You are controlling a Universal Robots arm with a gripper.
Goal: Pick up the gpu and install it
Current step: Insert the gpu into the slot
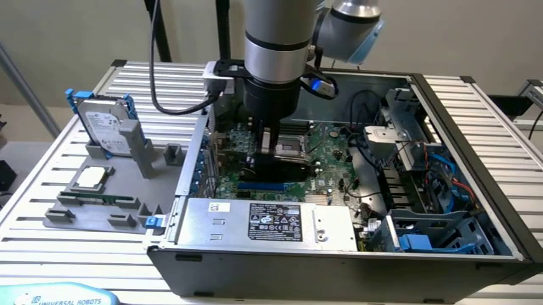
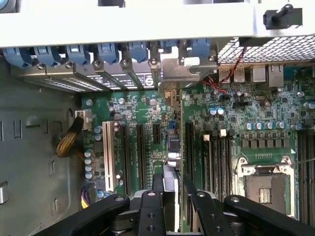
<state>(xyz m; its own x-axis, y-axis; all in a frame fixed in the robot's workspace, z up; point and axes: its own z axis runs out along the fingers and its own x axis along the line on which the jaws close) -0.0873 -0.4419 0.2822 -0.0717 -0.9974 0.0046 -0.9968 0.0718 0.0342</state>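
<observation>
Your gripper [image 2: 173,199] is clamped on the gpu [image 2: 172,157], holding it edge-down over the motherboard [image 2: 226,113] so, I judge, its edge meets a slot squarely.

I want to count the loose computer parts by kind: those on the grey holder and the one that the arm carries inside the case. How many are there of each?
hard drive: 1
CPU chip: 1
green memory stick: 1
gpu: 1
Total: 4
</observation>
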